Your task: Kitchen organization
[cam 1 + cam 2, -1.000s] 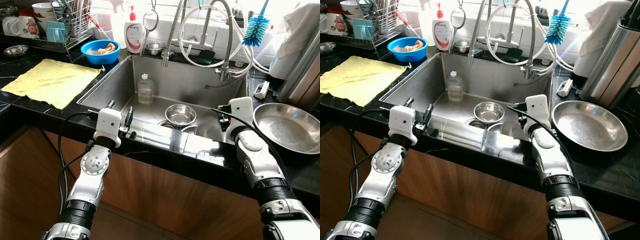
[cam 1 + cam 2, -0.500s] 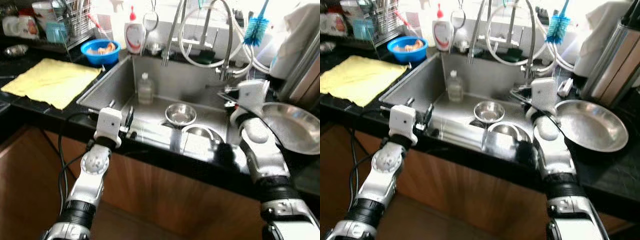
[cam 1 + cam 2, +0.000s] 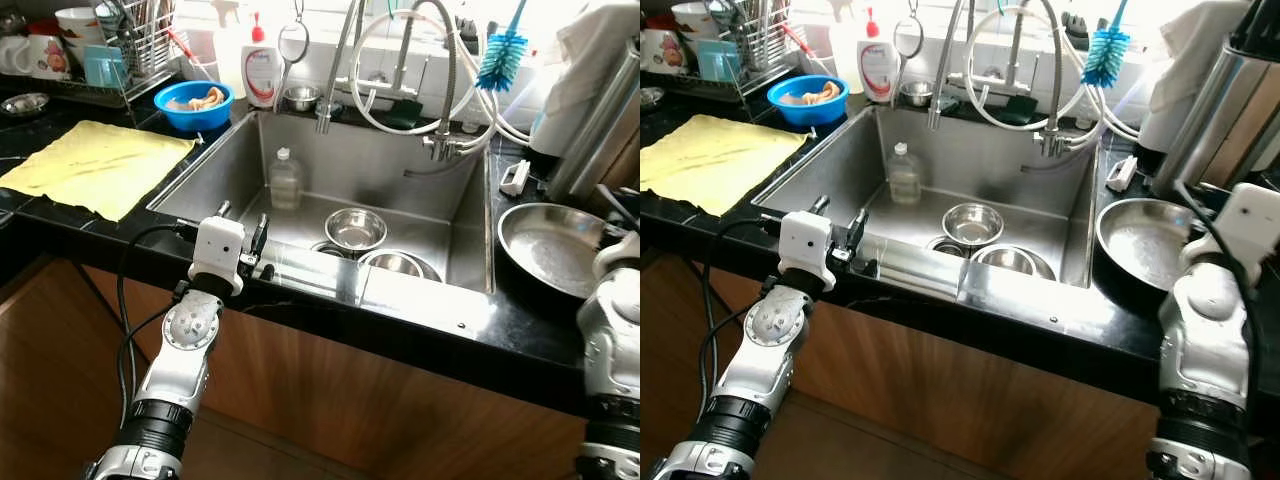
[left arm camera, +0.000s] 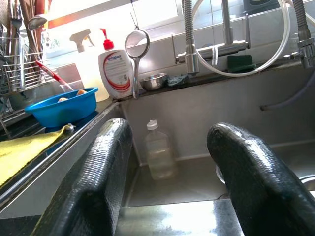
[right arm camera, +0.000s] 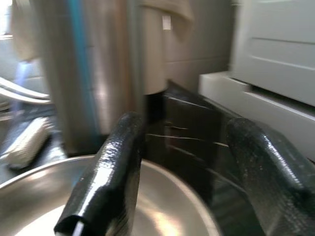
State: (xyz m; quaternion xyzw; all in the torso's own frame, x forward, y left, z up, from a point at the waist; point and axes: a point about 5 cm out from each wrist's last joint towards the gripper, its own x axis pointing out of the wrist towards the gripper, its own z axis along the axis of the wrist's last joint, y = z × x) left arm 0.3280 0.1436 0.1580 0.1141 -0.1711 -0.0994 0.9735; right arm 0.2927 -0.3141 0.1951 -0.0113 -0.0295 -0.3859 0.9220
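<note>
The steel sink (image 3: 405,170) holds a small steel bowl (image 3: 354,229), a second bowl (image 3: 396,265) nearer me, and a clear plastic bottle (image 3: 286,181) upright by the back left. My left gripper (image 3: 242,218) rests open at the sink's front edge, empty, pointing toward the bottle (image 4: 158,152). My right arm (image 3: 1208,300) is over the right counter. Its gripper (image 5: 182,187) is open with nothing between the fingers, just above the rim of a wide steel pan (image 3: 550,248), which lies on the black counter right of the sink.
A yellow cloth (image 3: 95,163) lies on the left counter, with a blue bowl (image 3: 193,103) and a dish rack (image 3: 120,55) behind it. Soap bottle (image 3: 262,72), hanging strainer (image 3: 293,45), tap hoses (image 3: 400,70) and blue brush (image 3: 500,55) line the back. A tall steel container (image 5: 98,73) stands behind the pan.
My right arm has swung from the sink's front right corner out to the right, over the steel pan. The camera has shifted slightly. My left gripper has stayed put.
</note>
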